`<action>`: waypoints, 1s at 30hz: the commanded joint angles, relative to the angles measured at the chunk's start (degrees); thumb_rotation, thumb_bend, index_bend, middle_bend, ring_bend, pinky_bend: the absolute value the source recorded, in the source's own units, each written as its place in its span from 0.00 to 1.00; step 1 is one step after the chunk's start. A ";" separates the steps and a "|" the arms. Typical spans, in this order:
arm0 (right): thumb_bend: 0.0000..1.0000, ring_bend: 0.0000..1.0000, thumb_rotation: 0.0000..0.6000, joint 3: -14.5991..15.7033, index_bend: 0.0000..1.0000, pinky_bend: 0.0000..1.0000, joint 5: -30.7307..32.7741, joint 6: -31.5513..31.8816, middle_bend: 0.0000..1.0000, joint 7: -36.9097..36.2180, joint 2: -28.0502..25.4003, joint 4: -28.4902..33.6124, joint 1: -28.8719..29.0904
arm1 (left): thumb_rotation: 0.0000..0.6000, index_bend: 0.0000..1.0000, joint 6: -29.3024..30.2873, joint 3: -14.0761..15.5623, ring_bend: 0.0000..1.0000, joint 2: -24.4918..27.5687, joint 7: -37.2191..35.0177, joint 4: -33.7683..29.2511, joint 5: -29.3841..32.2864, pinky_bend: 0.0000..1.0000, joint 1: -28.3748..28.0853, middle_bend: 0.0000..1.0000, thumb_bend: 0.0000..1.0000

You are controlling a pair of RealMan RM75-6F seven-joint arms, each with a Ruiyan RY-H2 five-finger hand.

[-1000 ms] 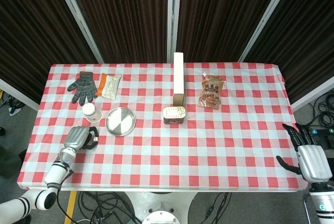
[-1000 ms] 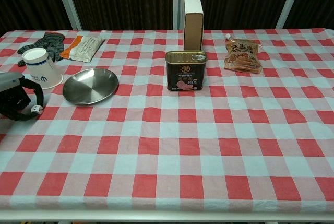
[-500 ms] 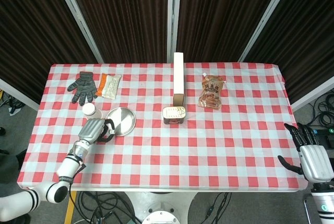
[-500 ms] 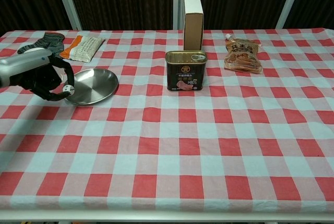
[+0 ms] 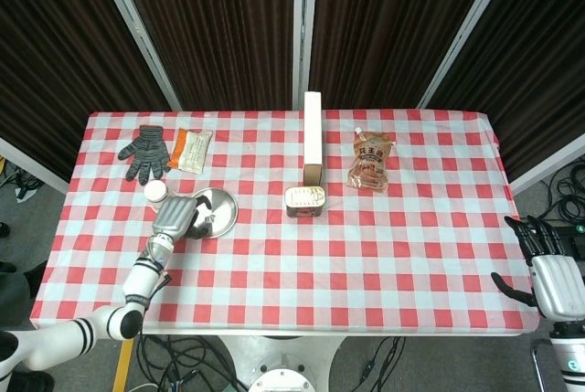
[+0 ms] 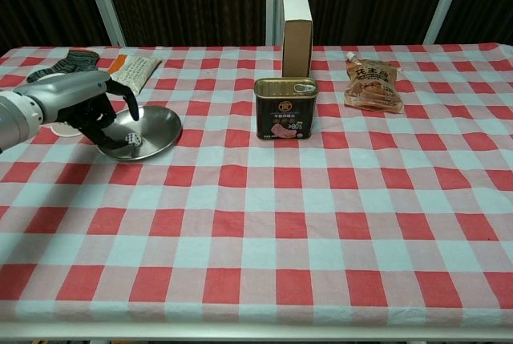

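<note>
My left hand (image 5: 174, 217) (image 6: 86, 107) hovers over the left part of the round metal plate (image 5: 218, 209) (image 6: 154, 129). Its fingers are curved downward with their tips apart, a small white die beside them on the plate's inside. I see nothing in this hand. Just behind it stands a white paper cup (image 5: 156, 191), mostly hidden in the chest view. My right hand (image 5: 556, 280) sits off the table's right front corner with fingers spread and nothing in it; only the head view shows it.
On the red-checked table (image 5: 384, 264), a grey glove (image 5: 144, 152) and a snack packet (image 5: 191, 149) lie at the back left. A luncheon-meat can (image 5: 305, 200) (image 6: 285, 109), an upright box (image 5: 313, 136) and an orange pouch (image 5: 372, 160) stand mid-table.
My left hand has travelled from in front of the cup to a spot over the plate. The right hand has barely moved.
</note>
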State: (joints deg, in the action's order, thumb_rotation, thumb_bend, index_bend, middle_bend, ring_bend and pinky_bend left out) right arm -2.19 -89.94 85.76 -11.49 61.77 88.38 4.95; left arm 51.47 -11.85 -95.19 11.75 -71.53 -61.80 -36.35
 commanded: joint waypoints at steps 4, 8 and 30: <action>0.15 0.00 1.00 -0.09 0.07 0.05 -0.29 0.46 0.14 -0.27 -0.02 -0.28 -0.04 | 1.00 0.35 8.21 0.47 0.80 5.62 -7.11 -5.92 -3.88 0.95 5.57 0.76 0.21; 0.15 0.00 1.00 -0.18 0.07 0.05 -0.20 0.49 0.14 -0.68 0.06 -0.53 -0.03 | 1.00 0.37 12.24 0.32 0.70 9.27 -12.99 -6.82 -3.77 0.90 9.94 0.70 0.19; 0.15 0.00 1.00 -0.14 0.04 0.05 -0.16 1.30 0.14 1.57 -0.80 1.65 -0.59 | 1.00 0.21 -5.84 -2.88 0.11 0.84 -44.55 18.61 -5.29 0.24 5.23 0.15 0.09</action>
State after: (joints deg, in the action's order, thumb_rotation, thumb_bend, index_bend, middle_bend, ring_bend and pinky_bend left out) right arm -2.34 -90.15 87.04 -9.97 61.01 89.97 4.40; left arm 46.68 -14.38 -93.40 -31.68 -53.94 -66.40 -30.15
